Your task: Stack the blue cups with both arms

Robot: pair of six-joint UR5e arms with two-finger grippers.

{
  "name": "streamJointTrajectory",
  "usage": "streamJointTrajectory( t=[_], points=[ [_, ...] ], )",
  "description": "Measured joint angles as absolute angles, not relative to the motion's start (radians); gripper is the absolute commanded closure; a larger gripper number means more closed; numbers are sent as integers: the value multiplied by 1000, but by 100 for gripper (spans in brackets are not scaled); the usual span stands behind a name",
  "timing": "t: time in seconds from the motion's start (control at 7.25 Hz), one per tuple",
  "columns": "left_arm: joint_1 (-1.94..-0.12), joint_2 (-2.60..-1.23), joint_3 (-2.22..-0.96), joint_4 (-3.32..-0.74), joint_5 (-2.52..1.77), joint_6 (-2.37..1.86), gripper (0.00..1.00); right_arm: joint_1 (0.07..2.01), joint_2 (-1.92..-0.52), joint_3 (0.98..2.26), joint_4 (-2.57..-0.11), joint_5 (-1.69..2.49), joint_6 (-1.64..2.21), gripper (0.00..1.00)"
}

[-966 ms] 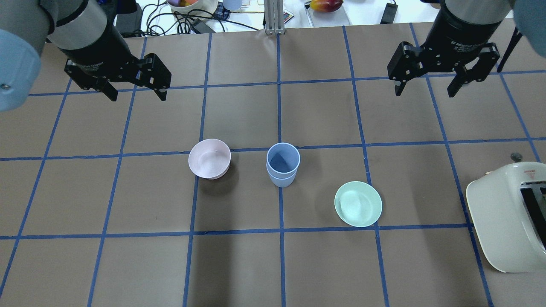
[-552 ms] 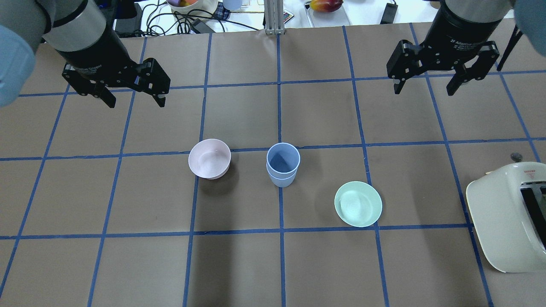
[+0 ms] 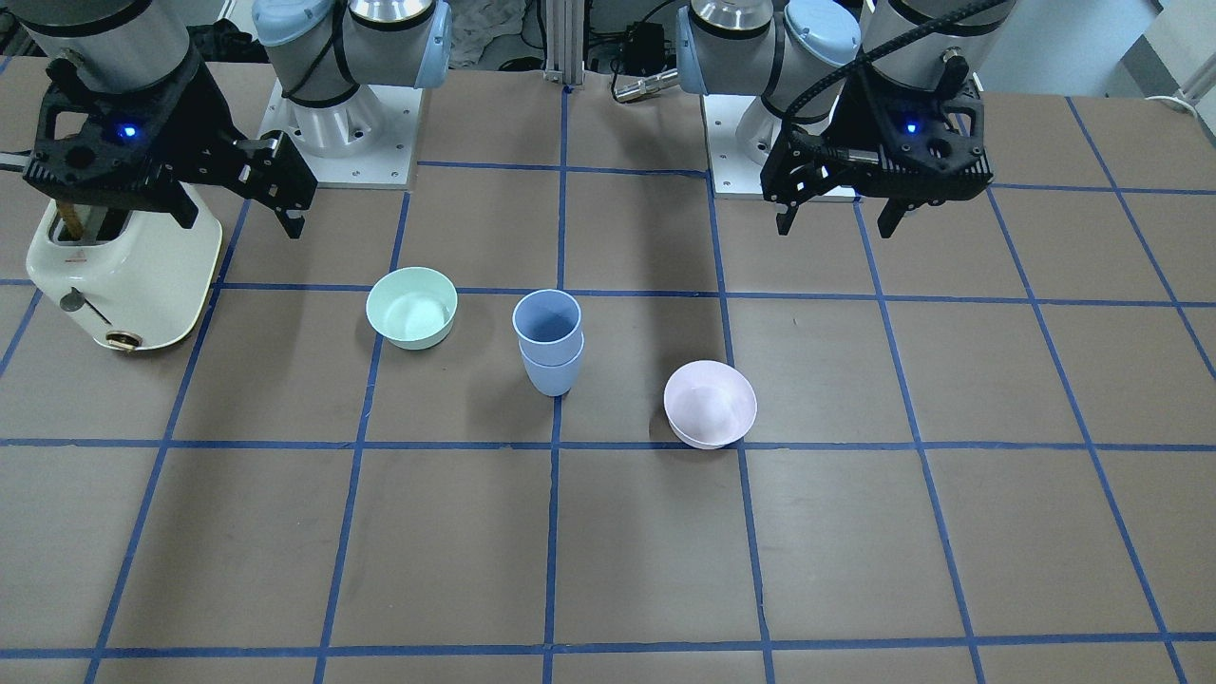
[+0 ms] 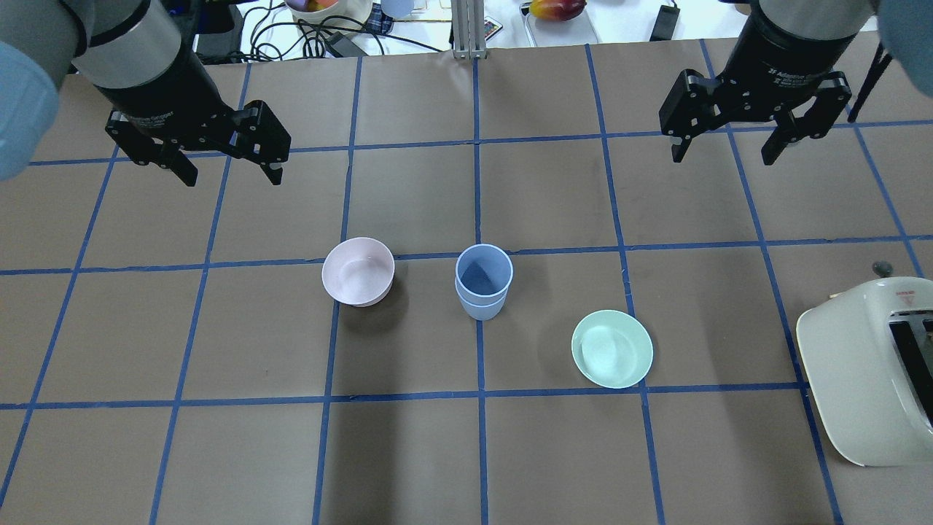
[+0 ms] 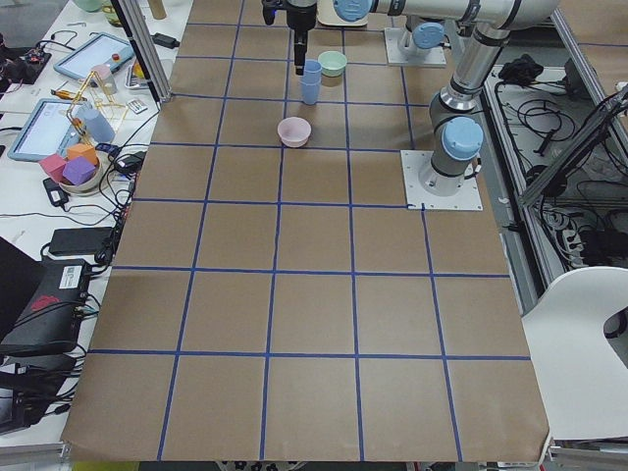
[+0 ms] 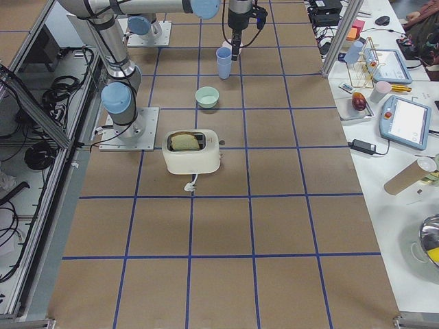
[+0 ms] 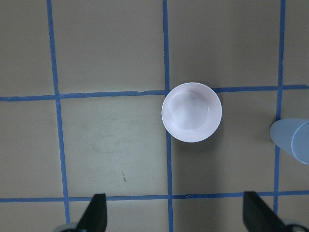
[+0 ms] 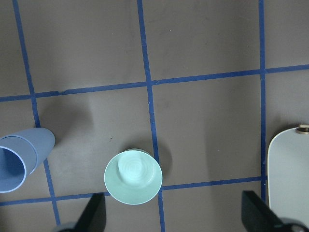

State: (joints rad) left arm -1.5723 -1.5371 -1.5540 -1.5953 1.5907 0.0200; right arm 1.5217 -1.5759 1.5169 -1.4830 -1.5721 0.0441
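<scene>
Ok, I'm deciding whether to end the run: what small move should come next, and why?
Probably just draw the left claw and right claw back to rest: both hang open, empty, clear of the pale-blue plastic tumblers, which already stand nested and upright.

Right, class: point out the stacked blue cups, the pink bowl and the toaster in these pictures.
stacked blue cups [image 4: 484, 275]: overhead view, inside of the upper cup.
pink bowl [image 4: 358, 271]: overhead view, inside of the bowl.
toaster [image 3: 152, 277]: front-facing view, its cream side wall.
</scene>
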Motion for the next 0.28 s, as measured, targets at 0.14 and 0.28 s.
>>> streamJointTrajectory(
  t=[0.14,0.28],
  points=[
    [-1572,-1537,-1554,-1595,1591,20,0,1526,-1576,1517,-1482,-1571,43,0],
    [-1572,-1537,-1554,-1595,1590,20,0,1537,-1576,1518,-1482,-1571,43,0]
  ],
)
